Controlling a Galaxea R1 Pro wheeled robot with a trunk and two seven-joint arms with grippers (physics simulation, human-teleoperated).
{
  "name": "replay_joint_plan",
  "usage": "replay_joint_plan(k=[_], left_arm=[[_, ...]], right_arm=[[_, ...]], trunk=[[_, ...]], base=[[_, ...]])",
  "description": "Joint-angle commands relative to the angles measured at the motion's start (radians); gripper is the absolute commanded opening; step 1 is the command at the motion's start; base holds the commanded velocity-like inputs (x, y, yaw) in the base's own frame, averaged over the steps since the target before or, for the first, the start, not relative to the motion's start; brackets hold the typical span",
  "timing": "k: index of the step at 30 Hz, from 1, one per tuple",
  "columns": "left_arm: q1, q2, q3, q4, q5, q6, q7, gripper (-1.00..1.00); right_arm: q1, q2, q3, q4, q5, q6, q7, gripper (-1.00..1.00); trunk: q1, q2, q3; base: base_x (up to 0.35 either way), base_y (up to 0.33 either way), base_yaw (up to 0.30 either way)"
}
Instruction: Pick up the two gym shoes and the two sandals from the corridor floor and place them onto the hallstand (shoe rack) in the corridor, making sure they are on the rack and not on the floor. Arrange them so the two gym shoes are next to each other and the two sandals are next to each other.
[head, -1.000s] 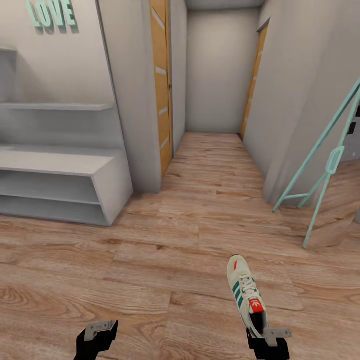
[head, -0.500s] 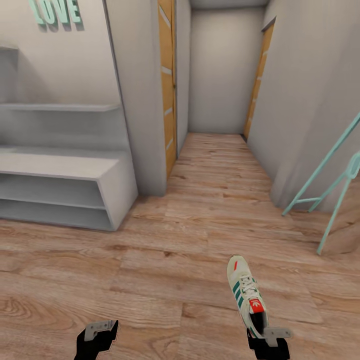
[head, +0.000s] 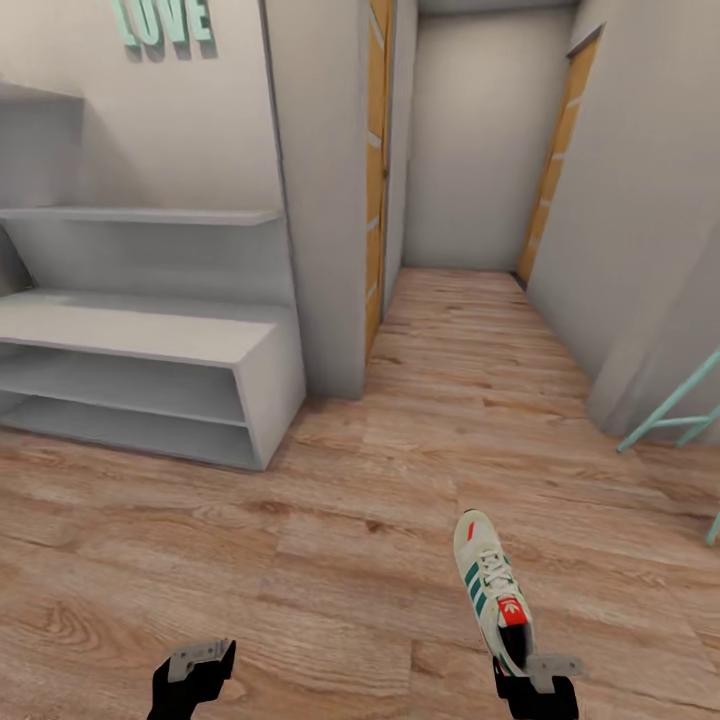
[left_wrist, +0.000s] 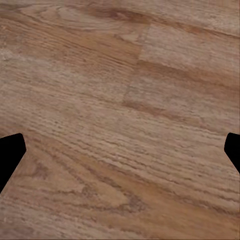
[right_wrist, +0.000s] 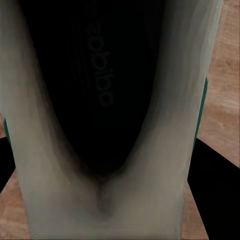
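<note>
The right end effector (head: 535, 678) is clamped on the heel of a cream-white lace-up gym shoe with green stripes (head: 490, 585), its toe pointing ahead. The left end effector (head: 195, 672) hangs spread and empty over the wood-plank corridor floor (head: 330, 540). Ahead and to its left, the pale grey-white hallstand with open shelves (head: 150, 375) holds no shoes, so I judge every placement remains.

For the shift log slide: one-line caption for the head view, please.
Right gripper carries a gym shoe by its heel over the wood floor, the shoe rack ahead on the left.
</note>
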Motion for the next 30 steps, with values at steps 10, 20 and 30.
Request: replay_joint_plan(k=[10, 20, 30], left_arm=[[-0.001, 0.0, 0.001, 0.001, 0.011, -0.003, -0.005, 1.0], [-0.001, 0.0, 0.002, 0.002, 0.012, -0.003, -0.006, 1.0], [0.0, 0.0, 0.002, 0.002, 0.014, -0.003, -0.006, 1.0]], right_arm=[[0.0, 0.0, -0.002, 0.001, 0.007, -0.002, -0.004, -1.0], [0.0, 0.0, -0.002, 0.001, 0.007, -0.002, -0.004, -1.0], [-0.001, 0.0, -0.003, 0.001, 0.007, -0.002, -0.004, -1.0]], trunk=[[0.0, 0.0, -0.001], [0.0, 0.0, -0.001], [0.0, 0.0, -0.001]], base=[[0.194, 0.254, 0.275], [0.19, 0.261, 0.278], [0.177, 0.277, 0.278]])
